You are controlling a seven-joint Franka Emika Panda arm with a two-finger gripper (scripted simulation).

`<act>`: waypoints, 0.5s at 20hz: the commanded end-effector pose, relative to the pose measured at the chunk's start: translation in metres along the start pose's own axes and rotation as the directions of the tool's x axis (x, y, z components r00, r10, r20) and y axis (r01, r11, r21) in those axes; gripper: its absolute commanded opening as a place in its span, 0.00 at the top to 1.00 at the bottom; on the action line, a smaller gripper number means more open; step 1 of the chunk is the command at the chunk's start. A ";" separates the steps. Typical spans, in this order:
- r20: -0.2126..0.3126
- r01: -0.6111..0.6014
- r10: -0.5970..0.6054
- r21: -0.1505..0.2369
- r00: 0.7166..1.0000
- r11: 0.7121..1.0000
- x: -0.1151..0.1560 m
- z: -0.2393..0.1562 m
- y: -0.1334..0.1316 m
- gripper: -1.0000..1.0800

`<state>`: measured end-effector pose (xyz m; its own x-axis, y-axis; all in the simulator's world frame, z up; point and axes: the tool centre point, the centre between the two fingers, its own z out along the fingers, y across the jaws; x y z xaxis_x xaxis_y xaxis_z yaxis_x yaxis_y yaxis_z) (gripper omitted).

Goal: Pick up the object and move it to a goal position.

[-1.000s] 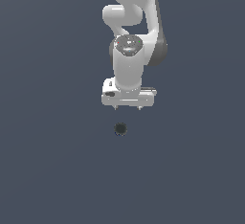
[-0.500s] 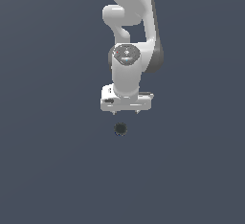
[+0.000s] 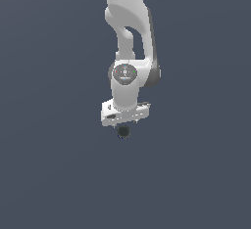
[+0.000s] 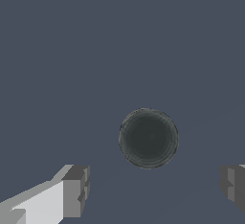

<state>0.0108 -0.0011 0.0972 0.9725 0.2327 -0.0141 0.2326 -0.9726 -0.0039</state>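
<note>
We've got the object (image 4: 148,138), a small dark ball, resting on the flat grey floor (image 3: 49,174), not yet touched. In the exterior view it peeks out at 6 o'clock just under the gripper (image 3: 125,125). The wrist view shows the fingers (image 4: 75,191) spread wide, ball between but clear of both. We judge approach nearly done; grasp, lift and carry remain.

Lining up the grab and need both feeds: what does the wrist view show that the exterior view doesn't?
Wrist view only: the two fingertips spread wide apart, the dark ball not touching either. Exterior view only: the whole white arm reaching down, with the gripper just short of the ball. Both: the same small dark ball and plain grey floor.
</note>
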 end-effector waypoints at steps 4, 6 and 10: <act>-0.009 0.087 -0.087 -0.004 0.996 0.996 0.003 0.022 0.006 0.04; -0.011 0.106 -0.106 -0.005 0.994 0.994 0.003 0.027 0.008 0.04; -0.013 0.129 -0.129 -0.006 0.992 0.992 0.004 0.033 0.009 0.04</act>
<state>0.0156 -0.0089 0.0663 0.9378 0.3472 -0.0021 0.3472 -0.9378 -0.0006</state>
